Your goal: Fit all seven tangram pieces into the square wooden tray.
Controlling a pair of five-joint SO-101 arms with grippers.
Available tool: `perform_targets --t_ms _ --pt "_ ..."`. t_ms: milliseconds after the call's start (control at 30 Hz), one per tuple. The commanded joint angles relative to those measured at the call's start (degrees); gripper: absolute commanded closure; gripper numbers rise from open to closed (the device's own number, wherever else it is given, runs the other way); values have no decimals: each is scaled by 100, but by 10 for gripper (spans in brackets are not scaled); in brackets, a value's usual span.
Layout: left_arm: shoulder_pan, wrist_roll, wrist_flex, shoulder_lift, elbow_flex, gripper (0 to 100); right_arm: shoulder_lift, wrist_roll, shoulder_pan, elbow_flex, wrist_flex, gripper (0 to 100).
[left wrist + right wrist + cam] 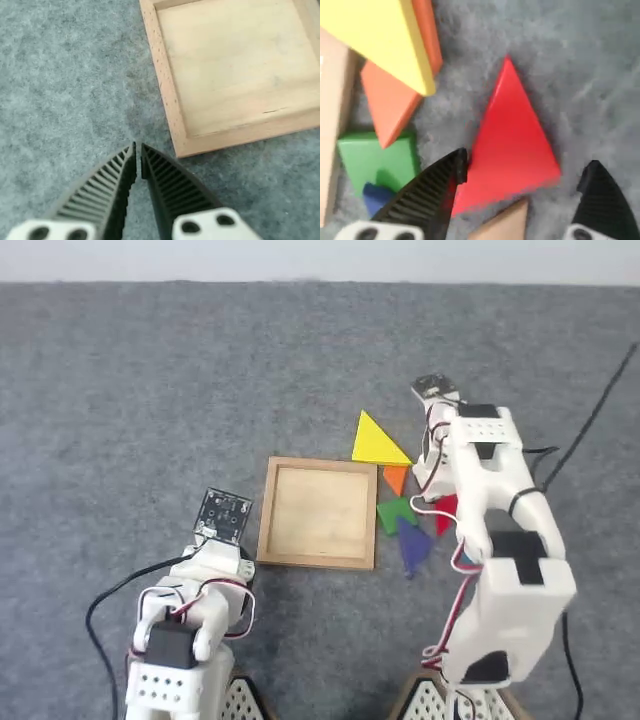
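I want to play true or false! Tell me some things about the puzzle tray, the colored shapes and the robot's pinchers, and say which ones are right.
1. The wooden tray already has shapes in it. False: nothing lies inside it yet.
2. The right gripper is open over the red triangle. True.
3. The left gripper is holding a shape. False: it is shut on nothing, over the grey carpet near a corner of the tray.
4. The yellow triangle lies outside the tray, next to one of its corners. True.
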Motion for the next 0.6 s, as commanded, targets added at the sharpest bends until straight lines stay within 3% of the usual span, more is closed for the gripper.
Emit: perform_targets --t_ms 0,167,367,567 --pt "-26 -9 18 -88 -57 981 101 -62 -4 -88 -154 682" --pt "-26 -9 18 -88 -57 981 189 -211 -40 -88 -145 688" --pt "-26 -9 18 -88 -57 981 189 -387 -4 -88 -154 821" --pt "-26 -9 18 -88 -57 981 119 -563 4 -88 -127 822"
